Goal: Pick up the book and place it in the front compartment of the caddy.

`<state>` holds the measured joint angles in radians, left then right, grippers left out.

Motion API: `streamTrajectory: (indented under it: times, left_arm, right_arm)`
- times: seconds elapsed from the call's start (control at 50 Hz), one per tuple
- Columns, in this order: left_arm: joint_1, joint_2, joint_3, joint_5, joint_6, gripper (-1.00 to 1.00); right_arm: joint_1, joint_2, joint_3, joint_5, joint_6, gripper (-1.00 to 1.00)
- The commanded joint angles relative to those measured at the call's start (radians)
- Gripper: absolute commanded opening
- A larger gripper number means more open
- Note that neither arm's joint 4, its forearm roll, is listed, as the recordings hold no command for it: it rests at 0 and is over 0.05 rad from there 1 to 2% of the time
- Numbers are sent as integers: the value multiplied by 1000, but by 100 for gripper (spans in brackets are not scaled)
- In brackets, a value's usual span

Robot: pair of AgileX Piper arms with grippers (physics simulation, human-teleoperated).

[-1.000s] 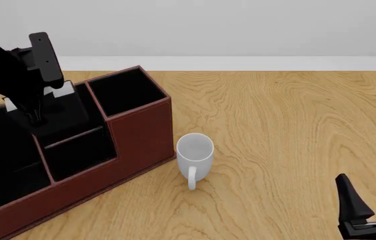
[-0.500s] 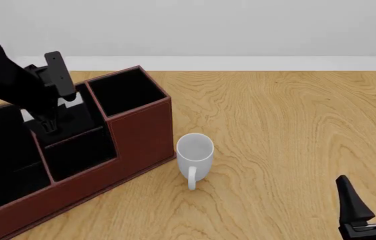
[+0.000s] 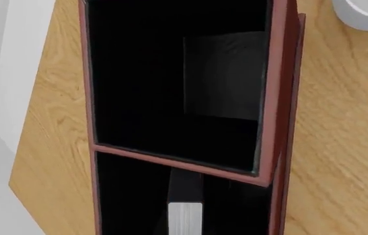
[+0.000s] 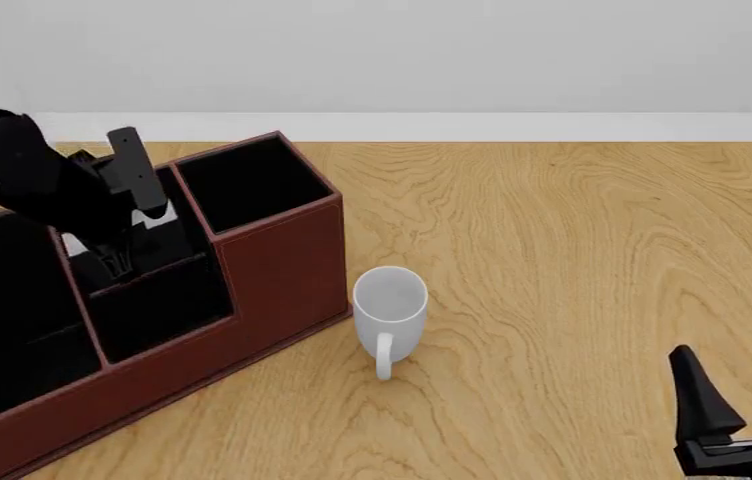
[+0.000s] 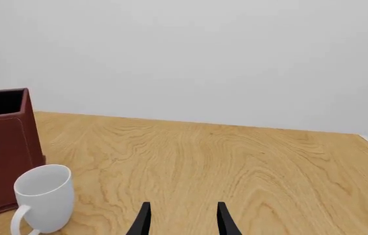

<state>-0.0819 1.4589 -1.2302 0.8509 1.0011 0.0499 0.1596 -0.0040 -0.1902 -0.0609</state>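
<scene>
The reddish-brown caddy (image 4: pixel 283 270) stands at the left of the table; it also shows in the left wrist view (image 3: pixel 277 98) and the right wrist view (image 5: pixel 1 147). My left gripper (image 4: pixel 112 245) reaches down into the caddy, shut on the black book (image 4: pixel 152 215), whose white page edges show on either side of the arm. In the left wrist view the book (image 3: pixel 185 215) stands on edge inside the narrow compartment next to the tall end compartment. The fingers are hidden there. My right gripper (image 4: pixel 739 400) is open and empty at the near right, and shows open in its wrist view (image 5: pixel 182 218).
A white mug (image 4: pixel 390 305) stands upright just right of the caddy's front corner, handle towards me; it also shows in the right wrist view (image 5: pixel 43 196) and the left wrist view (image 3: pixel 367 12). The wooden table (image 4: pixel 576 260) ends at a white wall behind.
My left gripper has moved down and to the right with the book, sinking lower into the caddy. The right arm and the mug have not moved.
</scene>
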Motion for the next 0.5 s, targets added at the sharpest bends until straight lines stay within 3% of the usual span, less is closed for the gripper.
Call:
streamTrajectory:
  times: [0.02,0.18,0.2,0.5]
  left_arm:
    - [5,26,21,-44,19,-100]
    - [13,39,21,-48,26,-100]
    - [17,38,25,-54,34,100]
    - [37,54,6,-75,46,100]
  right_arm:
    - [1,17,0,-16,0,100]
    - [2,5,0,-3,0,100]
    - [2,4,0,-3,-1,100]
    - [2,-10,0,10,0,100]
